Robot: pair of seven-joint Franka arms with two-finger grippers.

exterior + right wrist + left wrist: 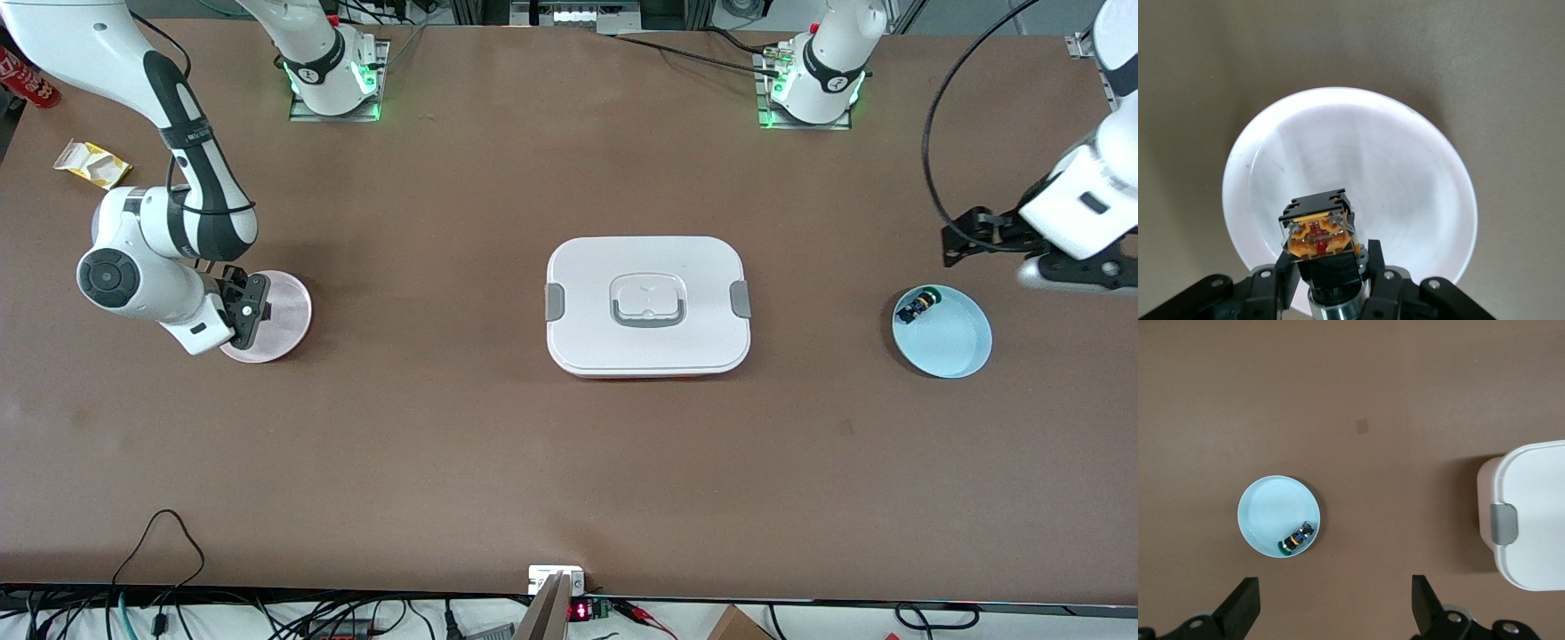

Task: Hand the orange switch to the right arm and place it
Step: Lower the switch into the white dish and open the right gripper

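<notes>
My right gripper point(1328, 273) is shut on the orange switch point(1318, 230). Its black body sits between the fingers and its orange terminal end points down at a pale pink plate point(1358, 147). In the front view that gripper point(249, 307) hangs over the plate point(289, 302) at the right arm's end of the table; the switch is hidden there. My left gripper point(965, 238) is open and holds nothing, up in the air beside a light blue plate point(956, 347). In the left wrist view the wide-apart fingers point(1245, 607) frame bare table.
A black button with a green cap point(918, 306) lies in the blue plate point(1268, 507), near its rim point(1293, 541). A closed white lunch box point(647, 307) sits mid-table point(1531, 513). A yellow packet point(92, 163) and red can point(31, 80) lie near the right arm's corner.
</notes>
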